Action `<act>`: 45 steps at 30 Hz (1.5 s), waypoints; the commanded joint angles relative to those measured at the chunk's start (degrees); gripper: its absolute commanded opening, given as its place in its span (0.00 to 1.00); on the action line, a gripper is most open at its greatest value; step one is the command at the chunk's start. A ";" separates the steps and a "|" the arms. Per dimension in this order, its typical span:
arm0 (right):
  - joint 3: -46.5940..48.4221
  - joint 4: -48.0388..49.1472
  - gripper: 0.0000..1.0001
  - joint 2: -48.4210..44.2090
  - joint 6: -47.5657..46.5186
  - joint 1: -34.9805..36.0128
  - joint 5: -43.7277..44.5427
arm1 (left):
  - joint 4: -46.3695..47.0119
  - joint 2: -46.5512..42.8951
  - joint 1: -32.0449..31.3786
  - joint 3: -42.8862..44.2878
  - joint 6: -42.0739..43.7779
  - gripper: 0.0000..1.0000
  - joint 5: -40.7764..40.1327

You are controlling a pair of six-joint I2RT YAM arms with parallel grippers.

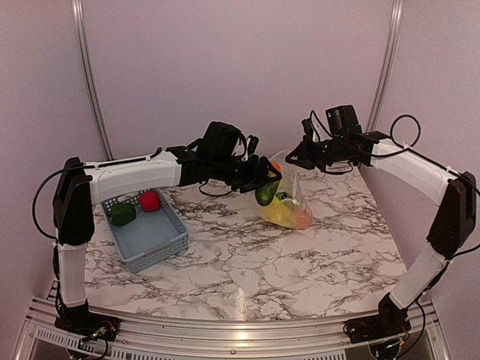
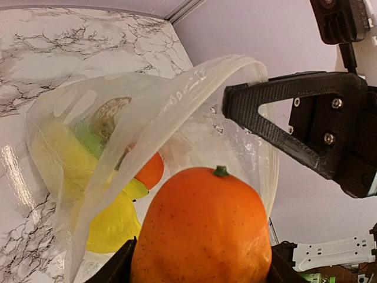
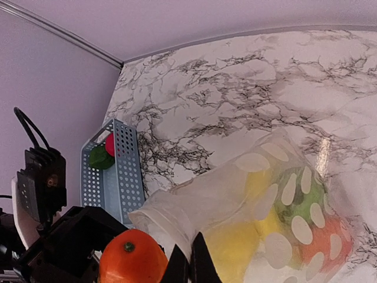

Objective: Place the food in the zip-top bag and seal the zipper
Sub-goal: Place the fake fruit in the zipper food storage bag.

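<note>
My left gripper (image 1: 264,174) is shut on an orange fruit (image 2: 203,227) and holds it at the open mouth of the zip-top bag (image 2: 171,112). My right gripper (image 3: 189,266) is shut on the bag's rim and holds the mouth up and open. The clear bag (image 1: 285,204), with white dots on one face (image 3: 277,200), rests on the table. It holds yellow food (image 2: 112,221), green food (image 3: 306,203) and another orange piece (image 2: 150,171). The zipper strip runs along the raised mouth edge (image 2: 194,76).
A grey-blue slotted basket (image 1: 150,238) stands at the left under my left arm, with a green pepper (image 1: 123,214) and a red piece (image 1: 149,200) in it. It also shows in the right wrist view (image 3: 121,177). The walls stand close behind the bag.
</note>
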 commanded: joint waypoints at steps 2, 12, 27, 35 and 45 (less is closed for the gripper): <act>-0.58 3.14 0.00 -2.29 1.71 0.84 -0.82 | -9.02 3.87 -2.56 5.22 8.06 0.39 -6.10; -1.64 3.91 0.00 -2.26 2.80 2.14 -1.38 | -11.87 11.02 -2.04 13.44 -0.28 0.49 -7.58; -0.80 4.37 0.00 -1.46 3.53 2.26 -1.20 | -10.58 14.78 -1.21 19.32 -19.56 0.99 -8.42; 0.73 3.69 0.00 -0.10 2.55 2.05 -0.82 | -8.12 9.76 -1.01 18.99 -15.42 0.99 -5.86; 1.32 3.67 0.00 0.73 1.91 0.87 -1.06 | -9.09 -0.21 -0.92 13.12 -5.43 0.99 -6.49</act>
